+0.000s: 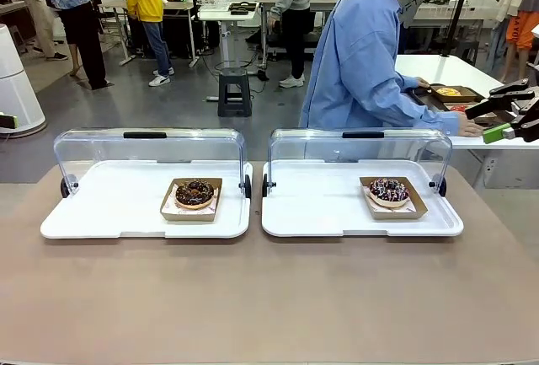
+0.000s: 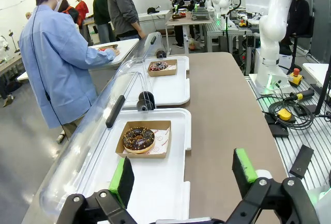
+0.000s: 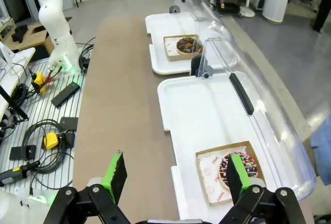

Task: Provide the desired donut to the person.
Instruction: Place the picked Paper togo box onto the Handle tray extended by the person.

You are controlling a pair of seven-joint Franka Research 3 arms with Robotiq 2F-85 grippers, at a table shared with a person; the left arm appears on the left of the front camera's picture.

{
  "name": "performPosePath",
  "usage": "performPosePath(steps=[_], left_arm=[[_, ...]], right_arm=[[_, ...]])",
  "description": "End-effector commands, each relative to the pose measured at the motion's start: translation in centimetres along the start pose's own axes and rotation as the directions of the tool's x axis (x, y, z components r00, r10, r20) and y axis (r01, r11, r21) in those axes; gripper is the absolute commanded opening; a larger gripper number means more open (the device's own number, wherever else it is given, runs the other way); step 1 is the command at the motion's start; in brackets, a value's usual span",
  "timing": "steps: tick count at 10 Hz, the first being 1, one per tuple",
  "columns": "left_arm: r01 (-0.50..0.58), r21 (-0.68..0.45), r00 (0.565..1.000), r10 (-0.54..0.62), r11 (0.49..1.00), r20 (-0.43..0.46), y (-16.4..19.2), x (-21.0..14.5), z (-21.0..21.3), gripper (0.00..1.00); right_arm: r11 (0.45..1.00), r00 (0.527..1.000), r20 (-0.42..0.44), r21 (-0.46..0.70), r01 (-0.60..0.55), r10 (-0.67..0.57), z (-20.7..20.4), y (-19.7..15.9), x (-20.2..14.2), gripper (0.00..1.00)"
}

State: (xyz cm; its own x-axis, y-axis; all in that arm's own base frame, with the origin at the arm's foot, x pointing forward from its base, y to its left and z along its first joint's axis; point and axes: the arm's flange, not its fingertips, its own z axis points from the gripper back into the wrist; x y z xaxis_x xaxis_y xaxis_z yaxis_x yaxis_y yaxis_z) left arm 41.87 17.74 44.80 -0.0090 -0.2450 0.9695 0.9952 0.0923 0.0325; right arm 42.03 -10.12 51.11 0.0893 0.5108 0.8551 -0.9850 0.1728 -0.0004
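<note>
A chocolate donut with nut bits (image 1: pixel 194 194) (image 2: pixel 138 137) lies in a paper tray on the left white tray (image 1: pixel 101 213). A dark donut with sprinkles (image 1: pixel 389 190) (image 3: pixel 247 168) lies on the right white tray (image 1: pixel 320 213). The person (image 1: pixel 362 53) (image 2: pixel 57 63) in a light blue shirt stands behind the right tray, turned toward a side table with a hand on it. My left gripper (image 2: pixel 183 175) hangs open to the left of the left tray. My right gripper (image 1: pixel 504 112) (image 3: pixel 176 175) is open, up at the table's right edge, holding nothing.
Both trays have clear lids (image 1: pixel 150 150) (image 1: pixel 360 147) swung up at the far side. A white side table (image 1: pixel 438 70) with food items stands at the back right. Other people and a stool (image 1: pixel 234 91) are farther off. Cables (image 3: pixel 46 136) lie beside the table.
</note>
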Motion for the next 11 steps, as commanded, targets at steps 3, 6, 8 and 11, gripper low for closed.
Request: performPosePath(steps=[3,6,8,11], left_arm=[[0.006,0.001,1.0,-0.006,1.0,0.006,-0.09,0.18,0.14,1.0],[0.006,0.001,1.0,-0.006,1.0,0.006,-0.09,0.18,0.14,1.0],[0.006,0.001,1.0,-0.006,1.0,0.006,-0.09,0.18,0.14,1.0],[0.006,0.001,1.0,-0.006,1.0,0.006,-0.09,0.18,0.14,1.0]], right_arm=[[1.0,1.0,0.005,0.006,0.003,-0.003,0.02,0.07,-0.11,1.0],[1.0,1.0,0.005,0.006,0.003,-0.003,0.02,0.07,-0.11,1.0],[1.0,1.0,0.005,0.006,0.003,-0.003,0.02,0.07,-0.11,1.0],[1.0,1.0,0.005,0.006,0.003,-0.003,0.02,0.07,-0.11,1.0]])
